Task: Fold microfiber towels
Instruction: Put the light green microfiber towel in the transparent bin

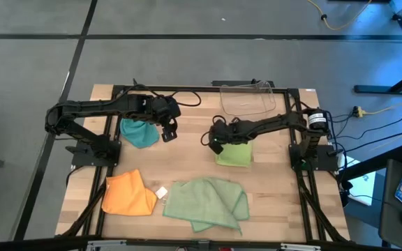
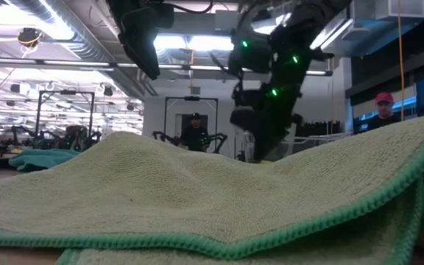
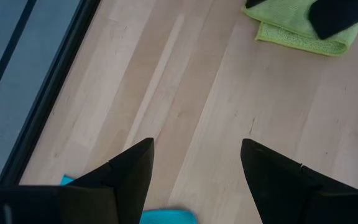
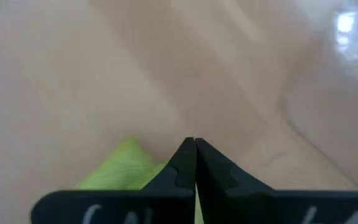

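— 2 pincers show, which is working?
— Right pincer (image 1: 216,144): its fingers are pressed together over the back-left corner of the lime green towel (image 1: 234,154), mid-table. Whether cloth is pinched between them I cannot tell; my guess is it has yet to nip that corner to draw a fold across.
— And the left pincer (image 1: 167,130)?
— Spread wide, holding nothing, poised just beside the bunched teal towel (image 1: 139,132), likely waiting its turn.
— How many towels?
— 4. The orange towel (image 1: 127,194) lies at the front left, the big pale sage towel (image 1: 206,202) rumpled at the front centre. Only the lime one looks folded small.
— Anything else?
— 1 clear plastic bin (image 1: 247,100) at the back edge, apart from the cloths.
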`<action>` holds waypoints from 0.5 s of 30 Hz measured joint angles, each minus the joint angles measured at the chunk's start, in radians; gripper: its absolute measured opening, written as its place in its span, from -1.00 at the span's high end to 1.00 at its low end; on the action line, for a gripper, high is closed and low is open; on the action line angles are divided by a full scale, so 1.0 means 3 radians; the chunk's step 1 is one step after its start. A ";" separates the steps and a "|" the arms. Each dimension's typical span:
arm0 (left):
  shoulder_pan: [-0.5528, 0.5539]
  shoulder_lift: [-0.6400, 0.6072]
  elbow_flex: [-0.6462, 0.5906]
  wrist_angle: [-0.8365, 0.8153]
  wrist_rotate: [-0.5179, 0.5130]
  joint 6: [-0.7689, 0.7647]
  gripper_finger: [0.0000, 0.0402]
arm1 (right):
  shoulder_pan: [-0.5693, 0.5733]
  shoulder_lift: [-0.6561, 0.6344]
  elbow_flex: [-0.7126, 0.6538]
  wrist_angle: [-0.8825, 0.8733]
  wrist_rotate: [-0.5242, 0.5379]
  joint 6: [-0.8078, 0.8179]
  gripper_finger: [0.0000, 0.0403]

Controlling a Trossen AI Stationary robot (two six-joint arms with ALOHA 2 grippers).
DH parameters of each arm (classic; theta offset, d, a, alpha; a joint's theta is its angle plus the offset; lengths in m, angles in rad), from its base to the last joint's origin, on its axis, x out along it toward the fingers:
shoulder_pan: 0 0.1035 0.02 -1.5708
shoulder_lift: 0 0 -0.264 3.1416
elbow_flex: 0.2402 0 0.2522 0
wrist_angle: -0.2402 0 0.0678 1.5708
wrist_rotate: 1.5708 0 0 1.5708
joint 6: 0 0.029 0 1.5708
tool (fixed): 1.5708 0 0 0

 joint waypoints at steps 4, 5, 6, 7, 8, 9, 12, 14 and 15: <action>0.0000 0.0000 0.0000 0.0000 0.0000 0.0000 -0.17 | 0.0003 -0.0004 0.0224 -0.0217 -0.0684 -0.0153 0.96; 0.0000 0.0000 0.0000 0.0000 0.0000 0.0000 -0.17 | 0.0009 -0.0004 0.0251 -0.0243 -0.0804 -0.0130 0.95; 0.0001 0.0000 0.0000 0.0000 0.0000 0.0000 -0.17 | 0.0018 -0.0004 0.0267 -0.0251 -0.0912 -0.0103 0.94; 0.0001 0.0000 0.0000 -0.0001 0.0000 0.0000 -0.17 | 0.0033 -0.0004 0.0272 -0.0268 -0.0990 -0.0071 0.93; 0.0001 0.0000 0.0000 -0.0001 0.0000 0.0000 -0.17 | 0.0058 -0.0004 0.0272 -0.0301 -0.1023 -0.0028 0.92; 0.0001 0.0000 0.0000 -0.0002 0.0000 0.0000 -0.17 | 0.0093 -0.0004 0.0272 -0.0346 -0.1019 0.0029 0.92; 0.0001 0.0000 0.0000 -0.0002 0.0000 0.0001 -0.17 | 0.0237 -0.0004 0.0272 -0.0522 -0.1027 0.0242 0.93; 0.0000 0.0000 0.0000 -0.0002 0.0000 0.0001 -0.17 | 0.0355 -0.0004 0.0272 -0.0715 -0.1009 0.0434 0.94; 0.0001 0.0001 0.0000 -0.0002 0.0000 0.0001 -0.17 | 0.0425 -0.0004 0.0272 -0.0818 -0.0959 0.0538 0.95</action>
